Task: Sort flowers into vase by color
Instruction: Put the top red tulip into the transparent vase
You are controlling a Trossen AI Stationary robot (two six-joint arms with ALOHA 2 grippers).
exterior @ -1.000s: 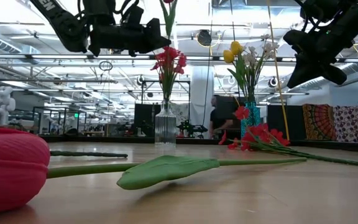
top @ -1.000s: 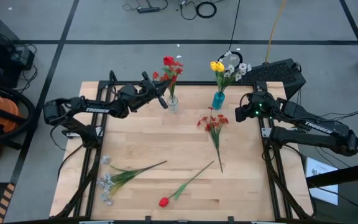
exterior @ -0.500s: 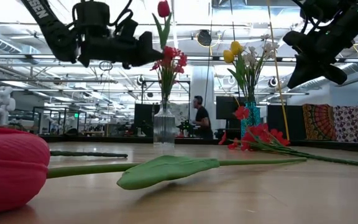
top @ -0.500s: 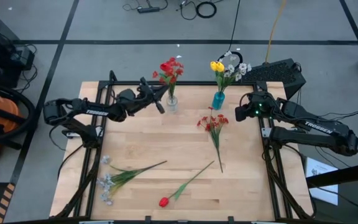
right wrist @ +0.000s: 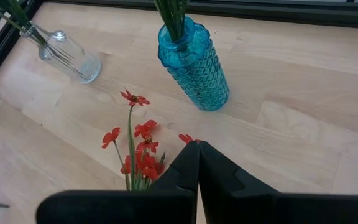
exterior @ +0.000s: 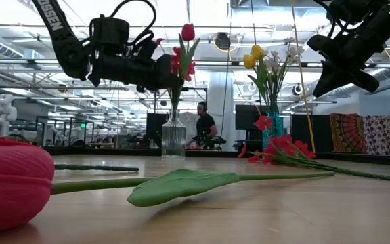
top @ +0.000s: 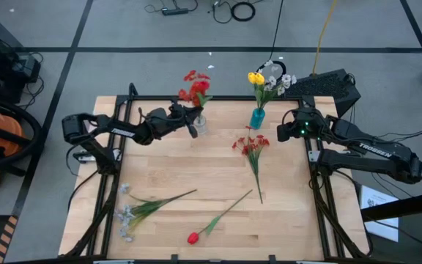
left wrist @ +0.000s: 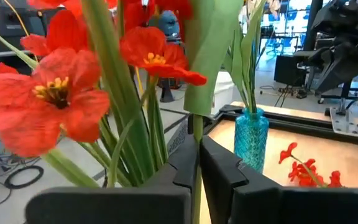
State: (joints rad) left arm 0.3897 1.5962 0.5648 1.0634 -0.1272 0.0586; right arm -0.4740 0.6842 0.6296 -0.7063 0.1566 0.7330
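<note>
My left gripper [top: 190,122] is beside the clear glass vase [top: 201,123] at the far middle of the table. It is shut on the stem of a red tulip [exterior: 188,32]. The vase [exterior: 173,135] holds red flowers [left wrist: 61,93]. My right gripper [top: 287,133] is shut and empty, raised over the table's right side. Below it a red cluster spray [top: 252,147] lies flat on the table. The blue vase [top: 257,117] holds yellow tulips and white sprays. A red tulip [top: 194,237] and a white-grey spray [top: 134,211] lie near the front. My left gripper pinches the tulip's green stem [left wrist: 195,127] between its two fingers, below a leaf [left wrist: 211,56]. The fingers come level from the table's left and lie across the stem. The tulip stands upright, head above the fingers, stem running down to the clear vase's mouth [exterior: 174,112].
A black frame [top: 160,97] runs along the table's far edge and both sides. The blue vase [right wrist: 194,62] stands close to the right of the clear one. The middle of the wooden top [top: 196,165] is bare. A person [exterior: 205,129] is in the room beyond.
My left gripper has gone down beside the clear vase, staying shut on the tulip. The tulip has come down with it, staying upright, its head now just above the red flowers in the vase.
</note>
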